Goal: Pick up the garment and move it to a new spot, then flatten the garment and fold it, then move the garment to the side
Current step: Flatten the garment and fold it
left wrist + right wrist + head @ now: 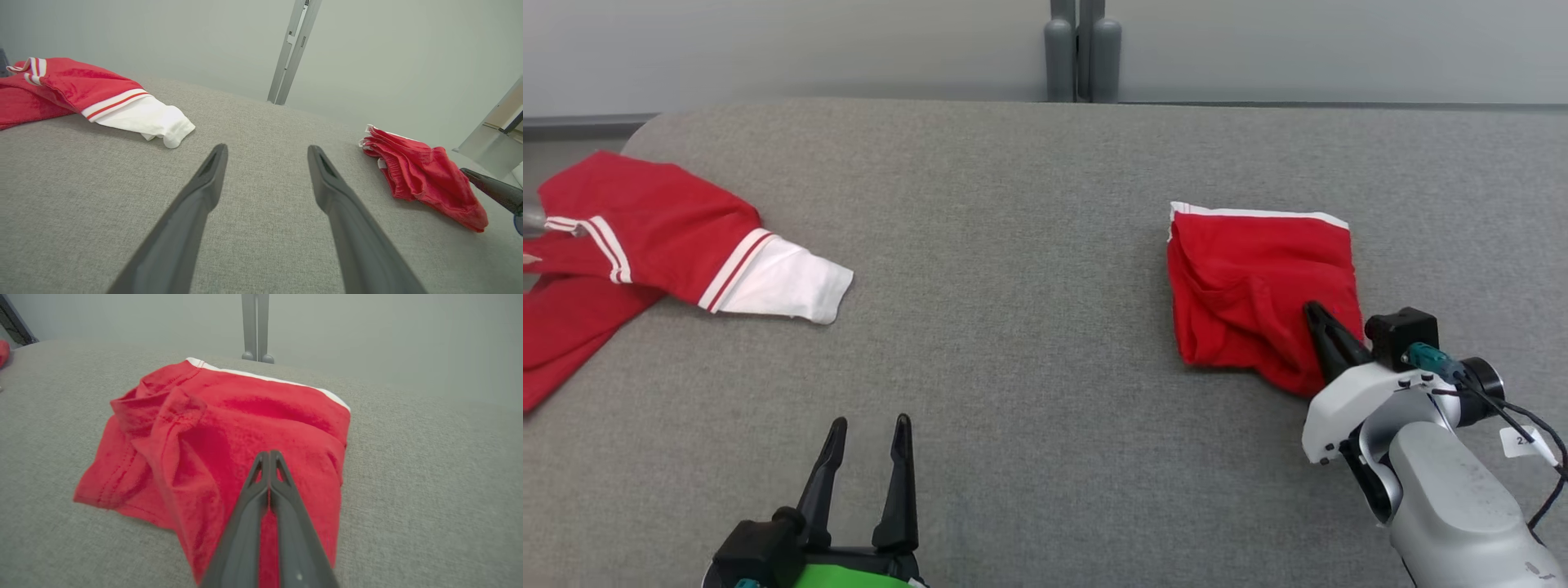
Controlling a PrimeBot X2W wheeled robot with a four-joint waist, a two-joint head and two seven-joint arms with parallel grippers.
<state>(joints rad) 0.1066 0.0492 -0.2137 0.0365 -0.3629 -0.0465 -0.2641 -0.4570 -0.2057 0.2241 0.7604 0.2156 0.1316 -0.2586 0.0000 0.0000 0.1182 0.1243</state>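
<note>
**Closed right gripper (269,454) over folded red garment (245,412)**

Two dark fingers are seen pressed together, tip to tip. The folded red garment is spread directly beneath and ahead of them on the grey padded surface (429,477). Whether any cloth is pinched cannot be told. The left gripper (868,423) is held with its jaws apart and nothing between them, the folded piece well off to their right. A red-and-white garment (686,237) is seen crumpled ahead and to their left, well apart.
</note>
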